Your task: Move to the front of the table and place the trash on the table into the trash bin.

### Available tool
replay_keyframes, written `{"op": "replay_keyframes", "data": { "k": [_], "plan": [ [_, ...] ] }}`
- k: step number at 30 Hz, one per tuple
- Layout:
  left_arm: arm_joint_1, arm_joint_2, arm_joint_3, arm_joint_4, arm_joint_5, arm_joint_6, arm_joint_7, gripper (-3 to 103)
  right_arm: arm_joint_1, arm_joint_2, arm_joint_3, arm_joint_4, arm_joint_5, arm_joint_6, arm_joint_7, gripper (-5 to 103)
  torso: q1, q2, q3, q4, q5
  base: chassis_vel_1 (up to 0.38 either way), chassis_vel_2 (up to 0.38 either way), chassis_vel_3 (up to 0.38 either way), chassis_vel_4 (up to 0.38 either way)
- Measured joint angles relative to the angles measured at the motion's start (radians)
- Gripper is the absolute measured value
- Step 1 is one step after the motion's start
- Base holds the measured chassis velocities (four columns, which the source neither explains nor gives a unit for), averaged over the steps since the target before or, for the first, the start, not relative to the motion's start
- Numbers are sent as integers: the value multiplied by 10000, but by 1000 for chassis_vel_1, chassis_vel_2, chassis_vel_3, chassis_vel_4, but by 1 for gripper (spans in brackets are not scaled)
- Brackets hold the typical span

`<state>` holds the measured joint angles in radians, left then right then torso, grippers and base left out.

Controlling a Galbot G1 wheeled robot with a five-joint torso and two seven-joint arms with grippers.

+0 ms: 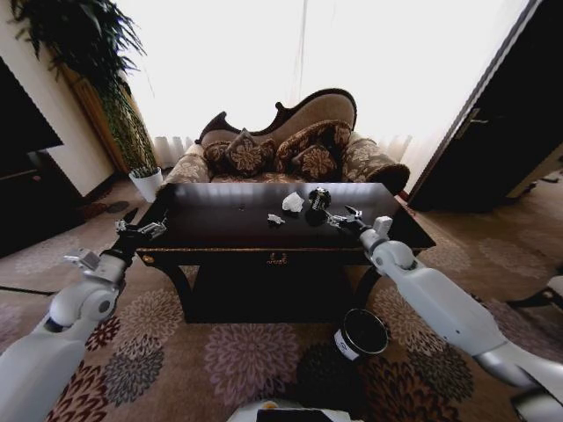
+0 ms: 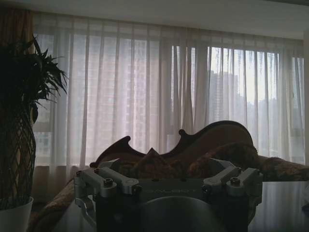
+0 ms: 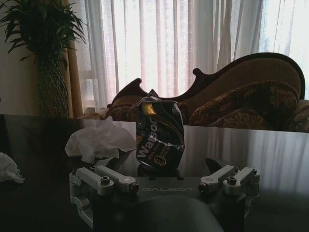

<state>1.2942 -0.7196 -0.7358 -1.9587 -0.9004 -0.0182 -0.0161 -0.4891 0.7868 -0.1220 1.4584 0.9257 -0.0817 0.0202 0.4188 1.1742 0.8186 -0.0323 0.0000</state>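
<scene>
We stand before the surface, glossy and dark, with the sofa behind it; the trash lies toward its right half: a crushed black can, a tissue wad just beside it on its left, and a small scrap nearer the front edge; the bin sits on the carpet below the surface's right front corner.

Our right gripper hovers over the surface with its fingers spread, holding nothing; the can stands just beyond the fingertips, straight ahead and slightly to our left; in the right wrist view the can is upright, its long axis near vertical with a small lean, centred between the two open fingers, and the wad lies off to one side of it; another wad shows at that picture's edge.

Our left gripper hangs off the surface's left front corner, well apart from all the trash, fingers apparently spread and empty; so the right arm is plainly the nearer one, and we judge a short forward reach would bring the can between its fingers.
</scene>
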Motion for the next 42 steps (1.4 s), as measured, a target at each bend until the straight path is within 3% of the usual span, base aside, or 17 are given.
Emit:
{"op": "replay_keyframes", "data": {
  "k": [17,29,37,38,41,42],
  "plan": [
    [1,0,0,0,0,0,0,100,1795,641,-1220,-1614,95,484,-589,100,0,0,-1,-4,-1,0,0,0,0],
    [1,0,0,0,0,0,-1,100,2805,1502,-1887,-3171,-99,764,-648,102,0,0,-1,-1,0,0,0,0,0],
    [0,0,0,0,0,0,-1,100,2771,1645,-1888,-3337,-244,912,-578,72,-1,1,-1,-2,0,0,0,0,0],
    [0,0,0,0,0,0,-1,100,2771,1645,-1888,-3337,-244,912,-578,72,-1,1,-1,-2,0,0,0,0,0],
    [1,0,0,0,0,0,-1,100,2681,1652,-1764,-3255,-336,915,-410,56,-1,0,-2,-2,-1,0,0,0,0],
    [1,0,0,0,0,0,-1,100,2681,1652,-1764,-3255,-336,915,-410,56,-1,0,-2,-2,-1,0,0,0,0]
  ]
}}
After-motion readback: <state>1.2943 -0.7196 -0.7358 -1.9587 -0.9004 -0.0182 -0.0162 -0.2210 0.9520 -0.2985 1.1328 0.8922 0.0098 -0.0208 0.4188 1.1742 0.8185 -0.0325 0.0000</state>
